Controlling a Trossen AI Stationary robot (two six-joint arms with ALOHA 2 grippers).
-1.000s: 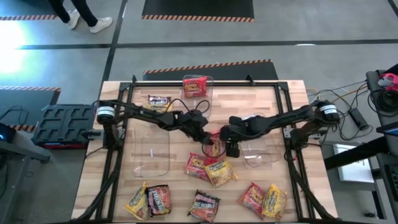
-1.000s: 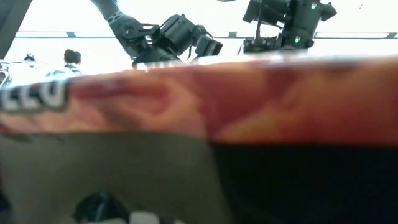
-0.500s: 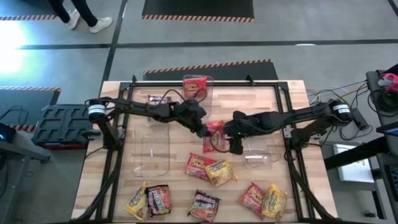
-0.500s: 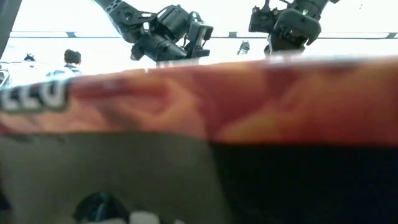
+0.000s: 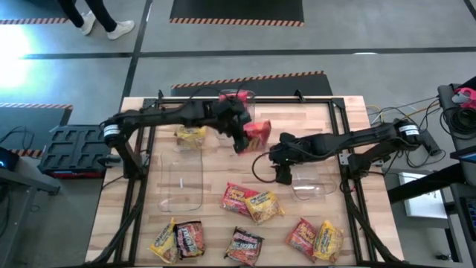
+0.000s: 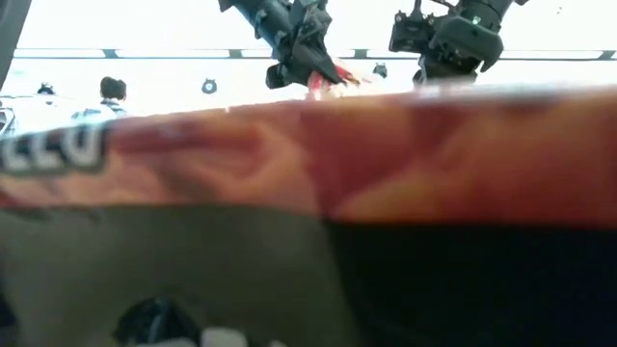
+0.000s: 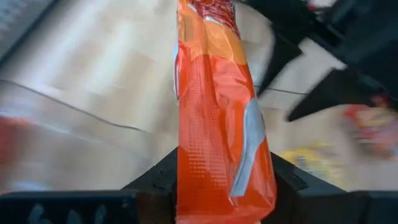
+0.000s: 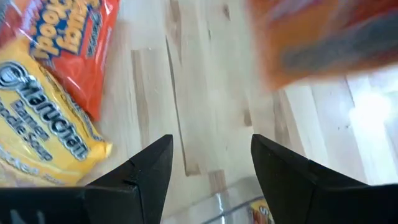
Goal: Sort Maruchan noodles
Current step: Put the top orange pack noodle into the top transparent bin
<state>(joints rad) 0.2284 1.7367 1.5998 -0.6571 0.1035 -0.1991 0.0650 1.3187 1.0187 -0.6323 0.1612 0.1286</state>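
My left gripper is above the table's middle, toward the far side, shut on a red Maruchan noodles packet. In the left wrist view this packet shows edge-on between the fingers. My right gripper hangs open right of centre with only bare wood between its fingers. More packets lie flat near the front: red, yellow, dark and others. One red packet is in the far bin and a yellow one lies at far left. My left gripper pinches the red packet by its two flat faces at the end nearest the wrist, one finger on each face. The fingers slant down from the table's left. The packet stands on edge, reaches out beyond the fingertips and is lifted clear of the table.
Clear plastic bins stand at left centre, right centre and the far middle. A black frame runs along the table's sides. A packet right at the low camera blocks most of that view.
My left gripper has taken the red packet above the table's middle, beside my right gripper, and carried it up and toward the far edge while rolling its wrist. The packet, held up between my two grippers before, now stands on edge, clear of the table.
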